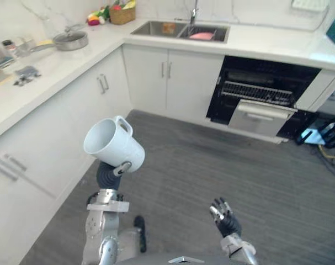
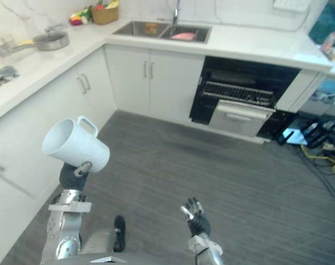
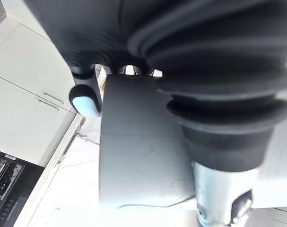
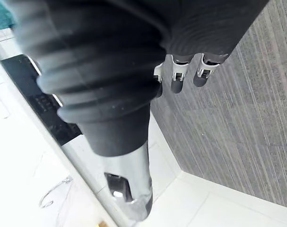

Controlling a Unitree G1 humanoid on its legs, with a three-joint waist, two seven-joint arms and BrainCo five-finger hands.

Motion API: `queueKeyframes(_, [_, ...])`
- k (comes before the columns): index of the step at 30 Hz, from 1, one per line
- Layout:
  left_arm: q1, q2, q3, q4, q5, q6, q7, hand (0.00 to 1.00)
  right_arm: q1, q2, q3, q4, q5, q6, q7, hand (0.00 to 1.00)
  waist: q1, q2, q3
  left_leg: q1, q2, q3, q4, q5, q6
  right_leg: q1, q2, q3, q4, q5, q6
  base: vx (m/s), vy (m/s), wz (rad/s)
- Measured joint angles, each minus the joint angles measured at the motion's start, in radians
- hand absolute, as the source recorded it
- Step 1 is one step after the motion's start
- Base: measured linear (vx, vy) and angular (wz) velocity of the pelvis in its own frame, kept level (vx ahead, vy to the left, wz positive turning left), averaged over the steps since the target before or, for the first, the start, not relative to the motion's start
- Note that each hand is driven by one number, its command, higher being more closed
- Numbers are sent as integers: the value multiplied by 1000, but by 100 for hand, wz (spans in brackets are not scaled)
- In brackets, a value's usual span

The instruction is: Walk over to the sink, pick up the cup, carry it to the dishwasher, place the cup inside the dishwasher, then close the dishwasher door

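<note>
Cup up, dishwasher [image 1: 261, 91] ahead
My left hand [image 1: 122, 168] wraps its fingers round the cup [image 1: 113, 144], raised clear for carrying; right hand [image 1: 225, 216] hangs loose-fingered, empty.

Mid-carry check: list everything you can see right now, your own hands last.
cup: one, white, held up tilted
sink: one, steel, two basins, far counter
pink item: one, sink's right basin
dishwasher: one, black inside, door open, under the counter right of the sink
pan: one, grey, counter at left
basket: one, brown, counter corner
left hand: one, curled on the cup
right hand: one, open, low, empty
</note>
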Motion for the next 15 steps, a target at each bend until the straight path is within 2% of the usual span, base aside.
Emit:
queueKeyframes(1, [-21, 8, 11, 0, -16, 2, -15, 100, 1, 8, -21, 20, 5, 0, -5, 0, 2, -27, 4, 12, -28, 12, 52, -70, 16, -45, -43, -1, 158, 34, 60, 641, 312, 21])
queueKeyframes(2, [-31, 13, 21, -1, -25, 6, -23, 100, 2, 20, -47, 20, 8, -2, -13, 0, 2, -41, 8, 30, -47, 14, 63, -99, 25, -74, -70, -3, 249, 76, 91, 593, 305, 16])
queueKeyframes(3, [-50, 23, 39, -1, -36, 26, -35, 100, 2, 41, -89, 17, 15, -21, -44, 0, -7, -61, 9, 75, -83, 16, 68, -144, 44, -148, -125, -6, 439, 234, 100, 568, 284, 16])
queueKeyframes(4, [-62, 39, 41, -4, -44, 43, -41, 100, 3, 50, -109, 13, 23, -50, -75, 0, -15, -62, 11, 141, -108, 13, 43, -178, 55, -225, -191, -25, 611, 401, 54, 556, 272, 9])
queueKeyframes(5, [-63, 45, 38, -6, -44, 49, -44, 100, 2, 50, -107, 8, 28, -64, -91, 0, -17, -59, 12, 181, -116, 13, 27, -190, 59, -266, -227, -45, 699, 400, 15, 530, 262, -7])
queueKeyframes(6, [-60, 47, 20, -7, -41, 61, -44, 100, 2, 56, -101, -36, 25, -91, -141, 0, -27, -30, 20, 262, -112, 14, -20, -203, 67, -343, -250, -76, 817, 354, -59, 464, 245, -10])
queueKeyframes(7, [-58, 48, -7, -8, -40, 67, -38, 100, 5, 59, -80, -90, 22, -122, -183, 0, -46, 1, 19, 331, -99, 12, -87, -201, 68, -410, -238, -88, 839, 314, -67, 440, 239, -10])
queueKeyframes(8, [-59, 49, -19, -12, -36, 67, -34, 100, 6, 60, -65, -122, 19, -134, -209, 0, -53, 11, 20, 366, -93, 13, -120, -200, 66, -445, -222, -99, 823, 295, -61, 476, 237, -17])
queueKeyframes(9, [-60, 56, -43, -33, -20, 67, -19, 100, 17, 73, -44, -193, 0, -160, -267, 0, -65, 17, 20, 428, -87, 21, -184, -197, 61, -507, -193, -127, 750, 257, -36, 397, 163, -25])
queueKeyframes(10, [-61, 66, -56, -48, -19, 67, -13, 100, 24, 85, -40, -232, -8, -174, -289, 0, -69, 14, 20, 456, -86, 27, -214, -195, 57, -528, -185, -152, 688, 240, -25, 509, 139, -34])
queueKeyframes(12, [-65, 93, -89, -83, 2, 67, 9, 100, 46, 110, -35, -359, -18, -216, -346, 0, -73, 4, 34, 558, -83, 48, -270, -211, 24, -557, -150, -312, 403, 217, -40, 473, 38, -39])
queueKeyframes(13, [-65, 93, -89, -84, 5, 66, 12, 100, 53, 110, -38, -387, -21, -222, -353, 0, -72, 0, 35, 577, -78, 56, -273, -220, 10, -555, -132, -352, 315, 224, -49, 476, -3, -38])
queueKeyframes(15, [-62, 98, -85, -83, 5, 52, 21, 100, 96, 117, -33, -507, -24, -266, -391, 0, -81, -4, 43, 639, -48, 70, -248, -284, -29, -520, -31, -423, -65, 337, -54, 483, -32, -13])
